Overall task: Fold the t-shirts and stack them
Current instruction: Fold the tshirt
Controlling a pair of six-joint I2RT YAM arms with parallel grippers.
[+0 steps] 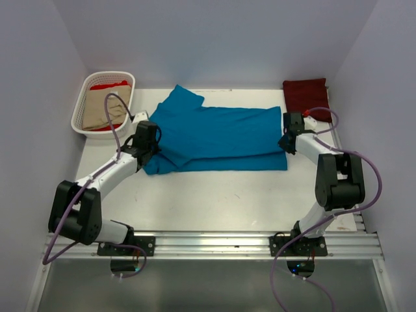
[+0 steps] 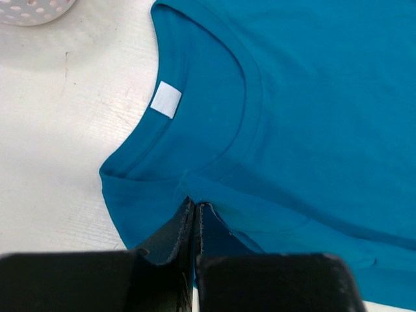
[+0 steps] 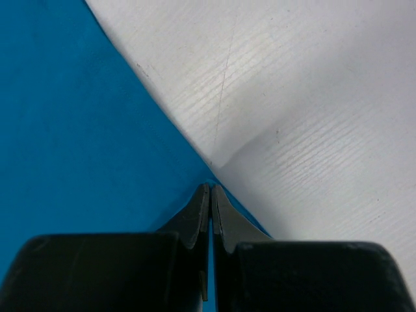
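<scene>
A teal-blue t-shirt (image 1: 218, 136) lies across the middle of the table, folded lengthwise, collar end at the left. My left gripper (image 1: 148, 144) is shut on its cloth just below the collar (image 2: 195, 201); the collar's white label (image 2: 166, 100) shows ahead of the fingers. My right gripper (image 1: 286, 138) is shut on the shirt's hem edge (image 3: 210, 188) at the right end, with blue cloth pinched between the pads. A dark maroon t-shirt (image 1: 305, 95) lies folded at the back right corner. A beige t-shirt (image 1: 101, 117) and a bright red one (image 1: 109, 85) sit in the basket.
The white slotted plastic basket (image 1: 83, 99) stands at the back left, close to my left arm; its rim (image 2: 32, 12) shows in the left wrist view. Grey walls close in the table on three sides. A metal rail (image 1: 208, 244) runs along the near edge.
</scene>
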